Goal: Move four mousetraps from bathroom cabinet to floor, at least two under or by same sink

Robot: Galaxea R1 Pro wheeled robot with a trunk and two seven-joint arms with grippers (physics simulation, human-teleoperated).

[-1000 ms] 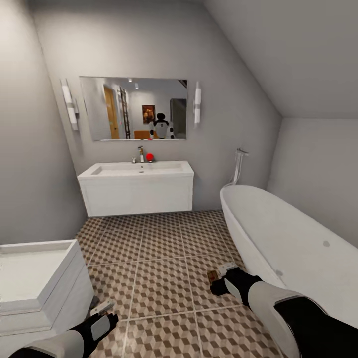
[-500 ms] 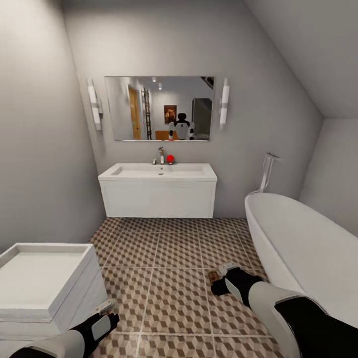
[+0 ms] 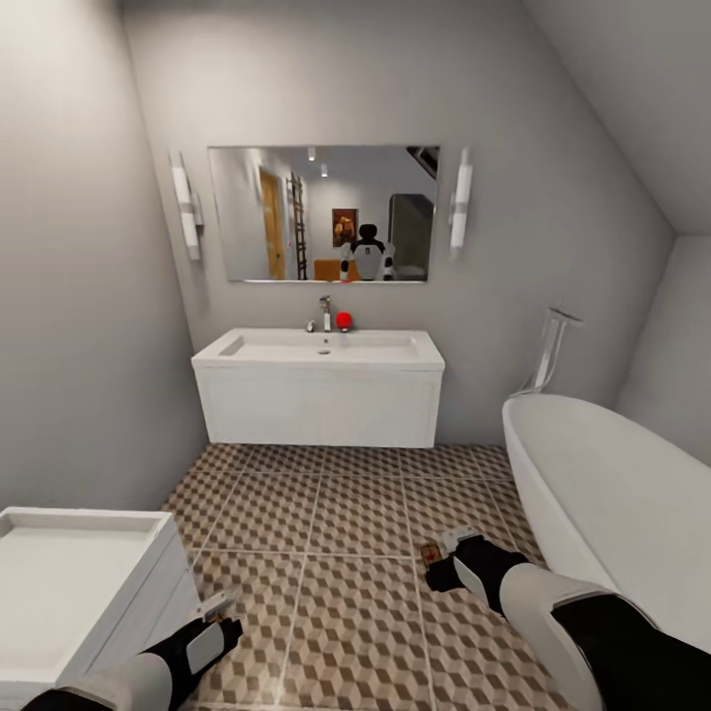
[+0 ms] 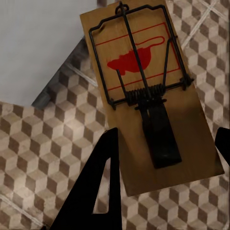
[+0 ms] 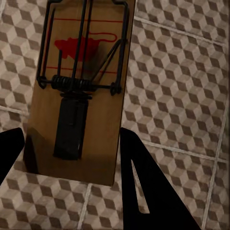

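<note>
Between frames our view swings left, centring the bathroom sink (image 3: 321, 348) ahead. We carry two mousetraps: our left gripper (image 3: 215, 610) clamps one (image 4: 148, 91) near the cabinet (image 3: 89, 578), our right gripper (image 3: 449, 555) clamps another (image 5: 79, 91) over the bathroom floor (image 3: 336, 513), probably kept low for setting down by the sink.

Sink (image 3: 318, 348) ahead, cabinet (image 3: 59, 583) left, bathtub (image 3: 612, 494) right
</note>
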